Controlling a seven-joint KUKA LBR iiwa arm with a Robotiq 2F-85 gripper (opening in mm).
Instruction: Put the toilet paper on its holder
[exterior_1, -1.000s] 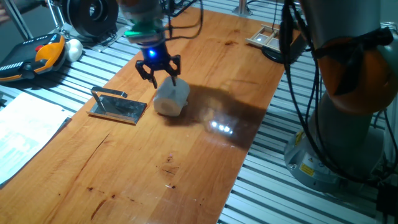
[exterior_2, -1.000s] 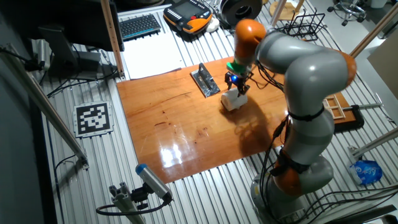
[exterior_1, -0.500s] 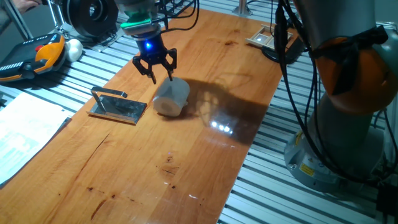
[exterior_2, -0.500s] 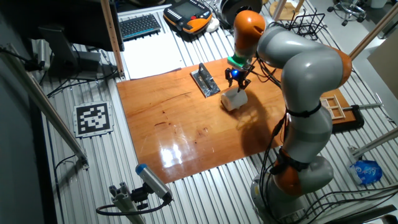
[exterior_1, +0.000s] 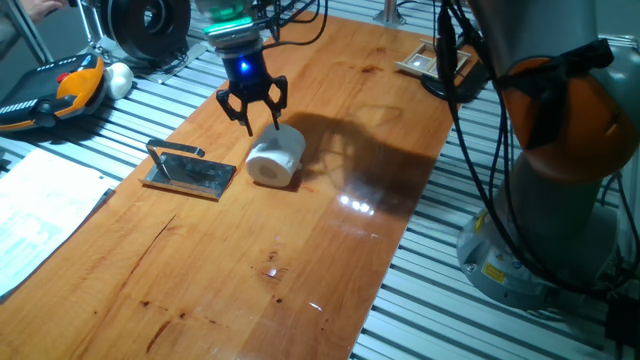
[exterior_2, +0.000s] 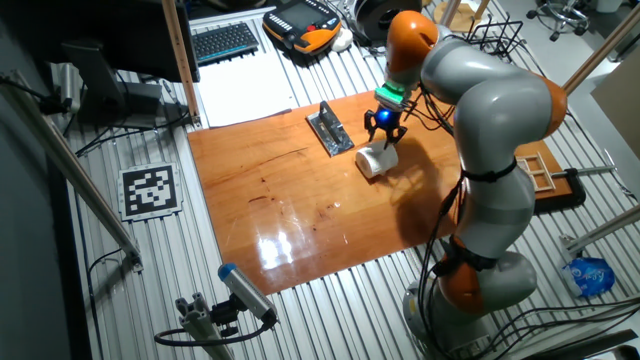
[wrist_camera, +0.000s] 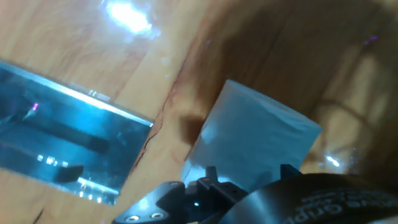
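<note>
I see the toilet paper (exterior_1: 276, 159) lying on its side on the wooden tabletop (exterior_1: 300, 260), one flat round end facing the camera in one fixed view, and just beside the holder (exterior_1: 190, 171) without touching it. It is not on the holder yet. In the hand view the roll fills the middle of the picture as a pale block, with the shiny plate of the holder off to one side and a strip of bare wood between them.

I judge the roll to be light and soft: it should give under pressure, so a hard squeeze would dent it, and its round side could let it roll away if nudged. I would take hold across the curved body near the middle, or across the 2 flat ends, with only moderate force. The paper surface should offer good friction, so slipping seems unlikely.

The gripper (exterior_1: 253, 107) hovers right above the far end of the roll, its 2 fingers spread apart and holding nothing. I cannot tell whether a fingertip brushes the paper.

The holder's thin raised bar (exterior_1: 176, 151) runs along the plate's far edge in that fixed view. To thread the roll onto it, I expect the core hole has to line up with the bar's free end, which calls for a careful turn of the wrist.

Off the board, a white ball (exterior_1: 119, 76) and an orange-and-black handset (exterior_1: 62, 92) sit on the slatted bench, and a wooden tray (exterior_1: 427, 60) lies at the far corner.
</note>
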